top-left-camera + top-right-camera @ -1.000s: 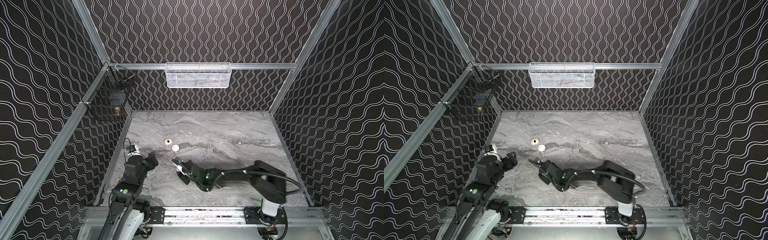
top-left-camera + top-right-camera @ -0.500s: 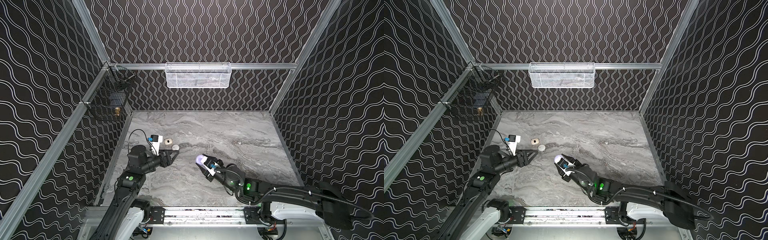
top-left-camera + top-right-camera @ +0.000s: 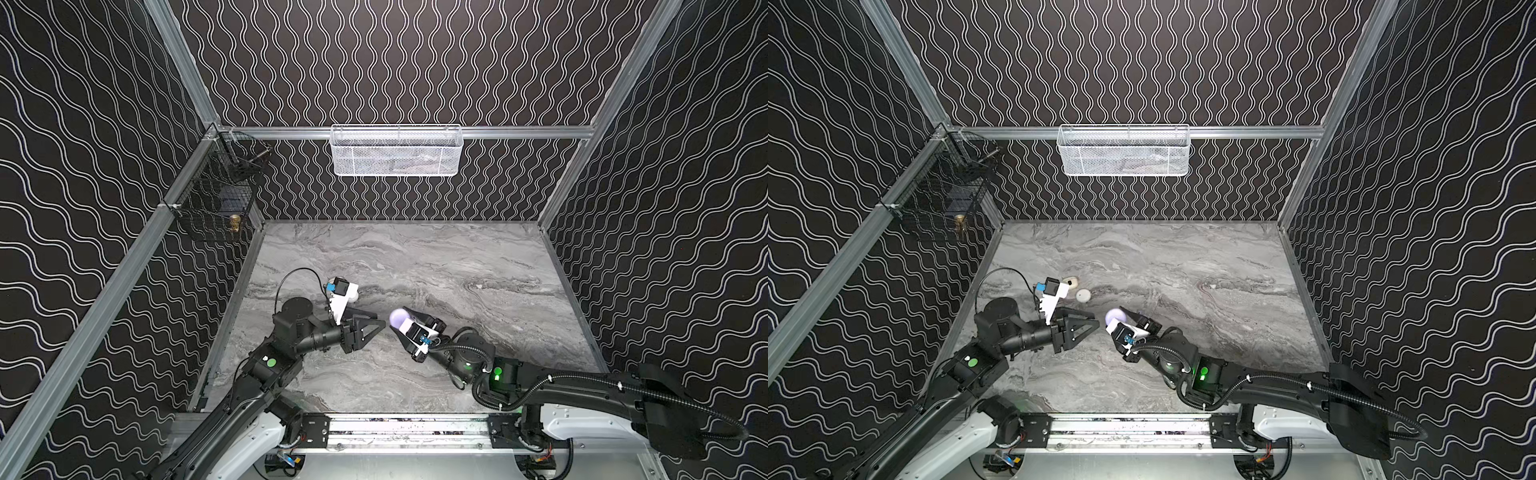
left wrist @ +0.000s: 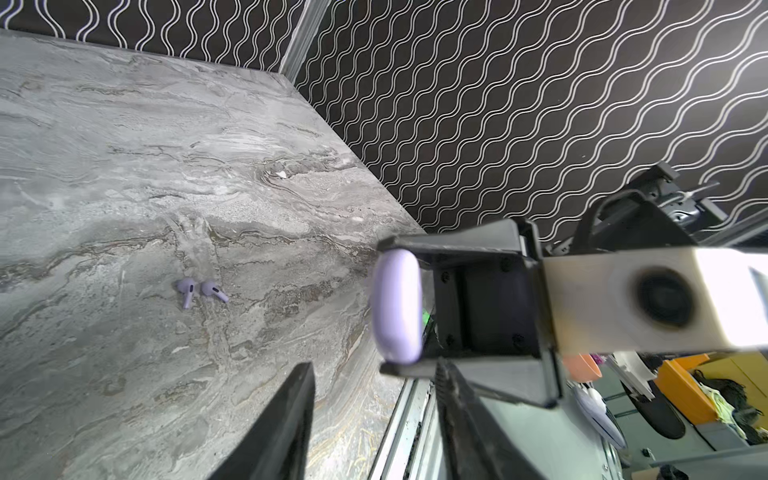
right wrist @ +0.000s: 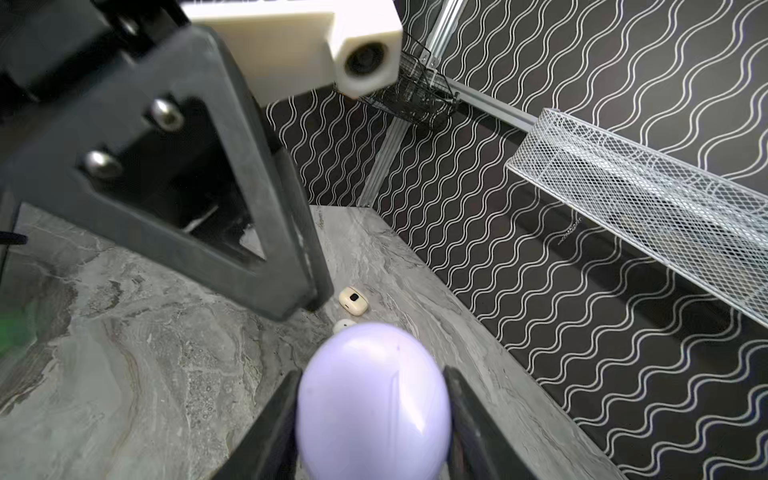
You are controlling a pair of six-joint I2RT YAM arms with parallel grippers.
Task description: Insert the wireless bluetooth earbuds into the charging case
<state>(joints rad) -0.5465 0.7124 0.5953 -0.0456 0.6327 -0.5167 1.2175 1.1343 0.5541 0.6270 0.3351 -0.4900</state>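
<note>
While right tool (image 5: pixel 372 399) clamps the lilac case (image 4: pixel 397 307) and left tool (image 4: pixel 372 372) gapes empty, only left wrist shows lilac earbuds (image 4: pixel 185 287).

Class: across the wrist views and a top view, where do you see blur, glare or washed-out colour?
Left wrist view: the lilac charging case is smeared, the lilac earbuds sharp. Right wrist view: the case carries a pale glare streak; the left hand is soft. In a top view the case washes out almost white.
</note>
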